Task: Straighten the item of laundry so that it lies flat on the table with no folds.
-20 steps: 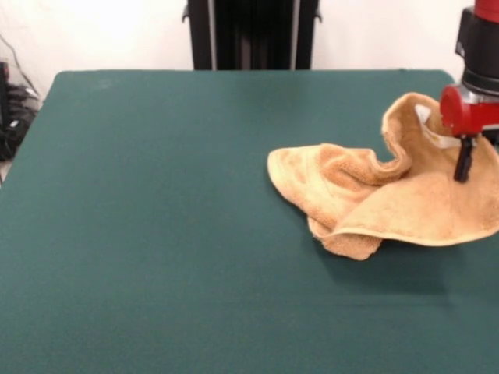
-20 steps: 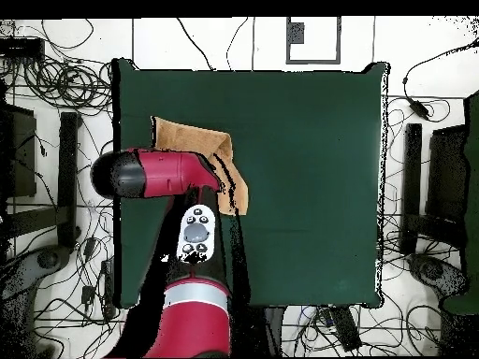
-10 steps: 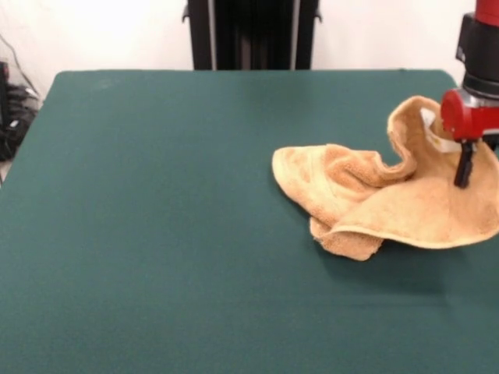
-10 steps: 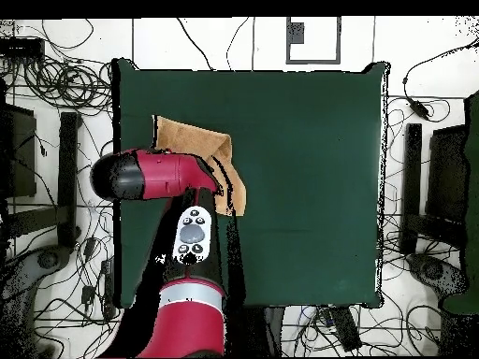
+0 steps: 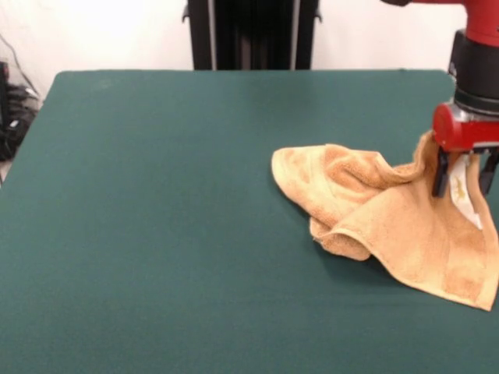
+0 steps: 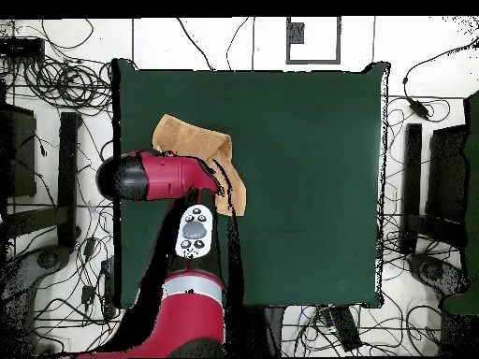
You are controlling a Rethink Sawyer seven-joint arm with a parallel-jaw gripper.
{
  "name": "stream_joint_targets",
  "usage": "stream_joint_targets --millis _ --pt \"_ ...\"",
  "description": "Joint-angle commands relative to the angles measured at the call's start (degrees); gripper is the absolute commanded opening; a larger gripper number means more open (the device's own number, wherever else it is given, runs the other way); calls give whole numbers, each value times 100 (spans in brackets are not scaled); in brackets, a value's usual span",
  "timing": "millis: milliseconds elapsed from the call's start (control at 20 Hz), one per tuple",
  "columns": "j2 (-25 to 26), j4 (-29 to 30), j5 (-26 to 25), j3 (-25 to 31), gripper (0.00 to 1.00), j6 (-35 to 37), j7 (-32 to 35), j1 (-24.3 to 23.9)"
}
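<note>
The tan-orange towel [image 5: 390,218] lies crumpled on the right side of the green table [image 5: 171,202]. One part is bunched at the middle right, and a flatter flap runs down to the front right corner. My red gripper [image 5: 465,175] is down at the towel's far right edge, where the cloth rises up against it and a white label [image 5: 466,193] shows. Whether it is gripping the cloth is unclear. In the overhead view the towel [image 6: 192,140] shows at the table's left side, partly hidden under my arm [image 6: 159,178].
The table's right edge is close to the gripper in the front view. The black pedestal [image 5: 251,35] stands behind the far edge. In the overhead view, cables and stands [image 6: 56,187] surround the table [image 6: 309,178].
The gripper has moved down a little and opened. The towel's raised fold at the far right has come down, and a flap now spreads toward the front right.
</note>
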Motion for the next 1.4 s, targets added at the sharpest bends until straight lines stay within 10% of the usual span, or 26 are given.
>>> stream_joint_targets --millis 50,750,1400 --pt "95 151 249 164 100 -192 1391 129" --pt "114 80 398 97 100 166 1471 147" --pt "-1433 670 380 56 100 1980 1027 -58"
